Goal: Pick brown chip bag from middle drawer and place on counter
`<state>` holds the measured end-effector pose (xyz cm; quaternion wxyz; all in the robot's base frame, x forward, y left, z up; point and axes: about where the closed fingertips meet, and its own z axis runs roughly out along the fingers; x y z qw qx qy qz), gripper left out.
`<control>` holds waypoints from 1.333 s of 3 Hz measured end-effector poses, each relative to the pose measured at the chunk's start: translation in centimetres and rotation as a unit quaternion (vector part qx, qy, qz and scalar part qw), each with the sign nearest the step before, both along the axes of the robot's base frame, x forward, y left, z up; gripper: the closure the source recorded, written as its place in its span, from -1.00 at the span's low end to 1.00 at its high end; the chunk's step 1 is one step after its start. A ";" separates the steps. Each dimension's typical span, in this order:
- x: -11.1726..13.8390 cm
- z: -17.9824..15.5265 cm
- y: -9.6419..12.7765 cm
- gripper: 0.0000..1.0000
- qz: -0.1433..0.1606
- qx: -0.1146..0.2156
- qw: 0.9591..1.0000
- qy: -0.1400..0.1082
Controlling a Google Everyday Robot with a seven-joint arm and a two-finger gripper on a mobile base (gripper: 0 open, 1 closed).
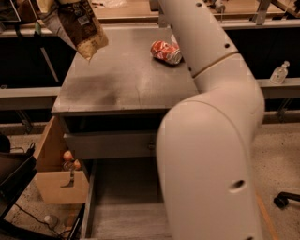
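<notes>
Gripper above the worktop's far-left corner, mostly cut off, so grip impossible to tell. Near, below the front edge, middle drawer open. Farther, brown chip bag hanging under the gripper, long axis slanting down-right over that corner, not yet set down.

The brown chip bag hangs tilted in the air over the counter's rear left corner. The gripper shows only as a pale sliver just above the bag at the top edge. A red soda can lies on its side towards the counter's rear right, and the white arm crosses in front of the counter's right side. The middle drawer stands pulled open below the counter's front edge.
</notes>
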<state>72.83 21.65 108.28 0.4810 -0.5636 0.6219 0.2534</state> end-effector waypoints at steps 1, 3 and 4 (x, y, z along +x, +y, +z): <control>2.0 -2.2 -1.8 1.00 -0.037 -0.112 0.993 -0.012; 2.6 -10.8 -10.1 1.00 -0.072 -0.366 0.928 0.030; 2.9 -10.9 -10.4 0.63 -0.076 -0.369 0.926 0.029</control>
